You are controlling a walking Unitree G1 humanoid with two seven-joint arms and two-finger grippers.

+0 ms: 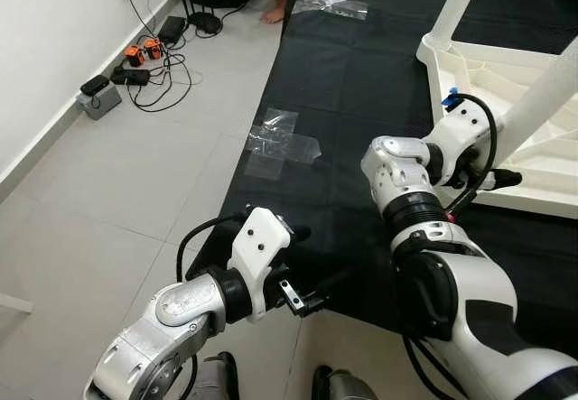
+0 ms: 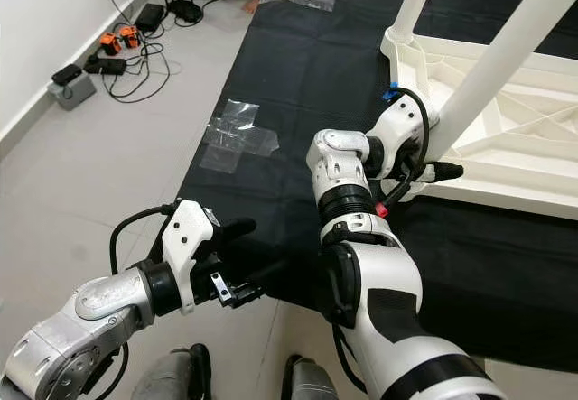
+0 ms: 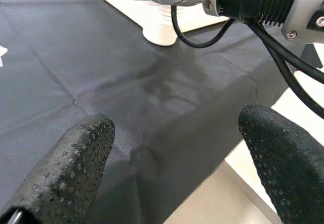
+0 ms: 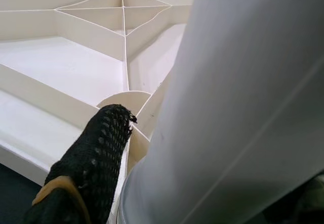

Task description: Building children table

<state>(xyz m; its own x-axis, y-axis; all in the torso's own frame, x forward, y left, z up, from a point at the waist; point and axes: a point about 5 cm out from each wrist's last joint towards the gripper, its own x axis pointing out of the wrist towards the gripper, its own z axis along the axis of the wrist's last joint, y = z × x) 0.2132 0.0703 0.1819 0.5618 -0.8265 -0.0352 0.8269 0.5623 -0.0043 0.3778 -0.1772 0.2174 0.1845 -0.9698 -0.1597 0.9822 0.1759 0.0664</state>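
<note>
- Children's table, white plastic, lies upside down on the black mat at the right; its far side is cut off by the frame edge.
- Left hand hovers low over the mat's near edge, forearm level, fingers spread wide with nothing between them.
- Right hand reaches to the base of a table leg; the leg hides one finger, so its grip cannot be judged.

Cables, chargers and a grey box lie on the floor tiles by the wall.
</note>
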